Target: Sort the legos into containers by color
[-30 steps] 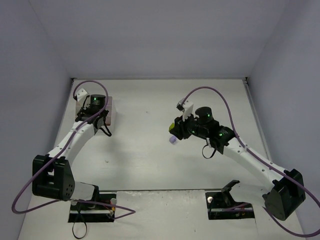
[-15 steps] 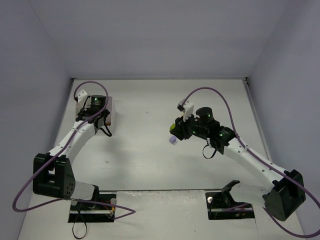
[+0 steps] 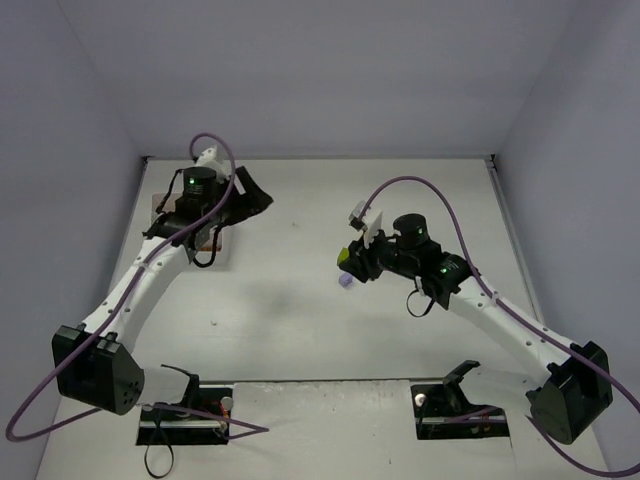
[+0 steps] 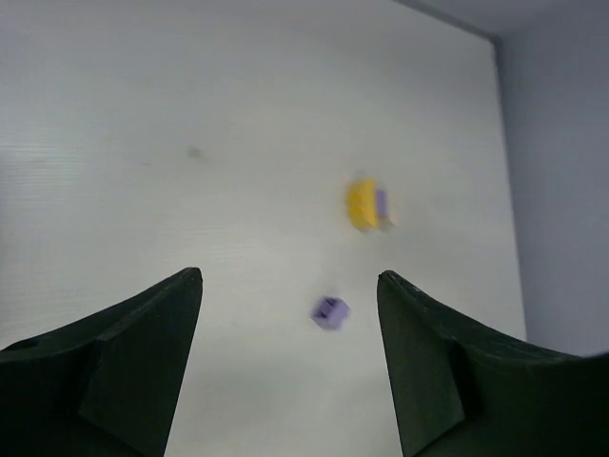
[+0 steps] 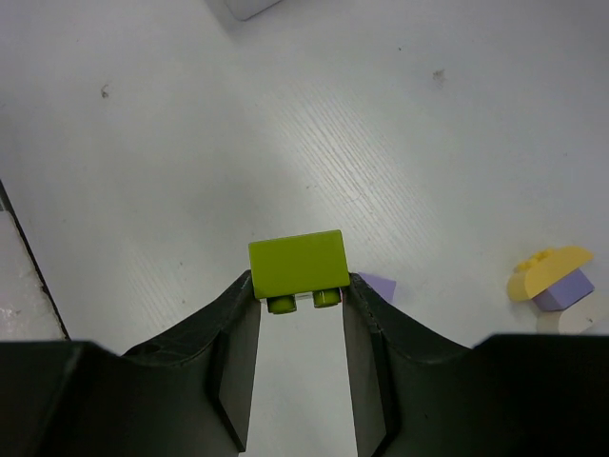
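My right gripper (image 5: 297, 282) is shut on a lime green lego (image 5: 297, 265), smooth side facing the camera, held above the table (image 3: 300, 300). Just beside its right finger a lilac lego (image 5: 383, 285) peeks out; from above this lilac lego (image 3: 346, 282) lies under my right gripper (image 3: 350, 262). A yellow lego with a lilac one against it (image 5: 552, 276) lies further right. My left gripper (image 4: 290, 276) is open with nothing in it, raised near the white tray (image 3: 220, 240), which the left arm mostly hides. Its blurred view shows the lilac lego (image 4: 329, 311) and the yellow-and-lilac pair (image 4: 366, 204) far below.
A corner of the white tray (image 5: 249, 8) shows at the top of the right wrist view. Grey walls close the table at the back and on both sides. Purple cables loop over both arms.
My left gripper has opened, lifted off the tray and swung toward the table's middle. My right gripper has kept the lime green lego and barely moved.
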Tool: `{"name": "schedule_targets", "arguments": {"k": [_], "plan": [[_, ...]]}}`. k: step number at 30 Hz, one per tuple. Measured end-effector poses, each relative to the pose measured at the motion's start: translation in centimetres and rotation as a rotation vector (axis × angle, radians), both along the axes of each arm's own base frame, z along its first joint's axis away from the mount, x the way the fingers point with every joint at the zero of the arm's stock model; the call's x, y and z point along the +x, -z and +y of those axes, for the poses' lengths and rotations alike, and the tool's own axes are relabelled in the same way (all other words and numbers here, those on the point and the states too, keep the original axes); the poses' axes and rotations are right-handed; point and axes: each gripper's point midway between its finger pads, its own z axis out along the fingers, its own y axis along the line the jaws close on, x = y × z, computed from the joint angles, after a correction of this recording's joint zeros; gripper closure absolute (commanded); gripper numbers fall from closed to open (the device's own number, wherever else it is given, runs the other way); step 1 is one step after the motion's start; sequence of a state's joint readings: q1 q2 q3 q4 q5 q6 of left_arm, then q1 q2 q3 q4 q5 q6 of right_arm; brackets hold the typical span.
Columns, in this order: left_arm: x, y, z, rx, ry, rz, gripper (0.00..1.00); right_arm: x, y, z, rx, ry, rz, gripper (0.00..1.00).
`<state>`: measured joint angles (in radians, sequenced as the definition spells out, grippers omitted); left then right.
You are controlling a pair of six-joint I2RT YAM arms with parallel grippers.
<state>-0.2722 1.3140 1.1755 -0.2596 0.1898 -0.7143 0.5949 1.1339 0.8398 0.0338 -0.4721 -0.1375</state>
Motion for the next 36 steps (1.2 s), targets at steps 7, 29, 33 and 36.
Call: {"name": "schedule_targets", "arguments": {"k": [7,29,33,36], "plan": [[-6.3,-3.2,-12.7,-0.097,0.553,-0.030,0.32,-0.4,-1.6,0.9,0.025,-0.079,-0.045,0.97],[-12.5,0.6,-18.7,-0.143,0.953,0.196,0.53,-1.1,-2.8,0.7,0.036,-0.112,-0.088,0.96],[-12.7,0.3,-19.2,-0.148,0.972,0.196,0.81,-1.1,-2.4,0.5,0.018,-0.103,-0.078,0.95],[-12.7,0.1,-19.3,-0.149,0.974,0.196,0.90,-1.0,-2.1,0.3,0.005,-0.090,-0.076,0.92]]}}
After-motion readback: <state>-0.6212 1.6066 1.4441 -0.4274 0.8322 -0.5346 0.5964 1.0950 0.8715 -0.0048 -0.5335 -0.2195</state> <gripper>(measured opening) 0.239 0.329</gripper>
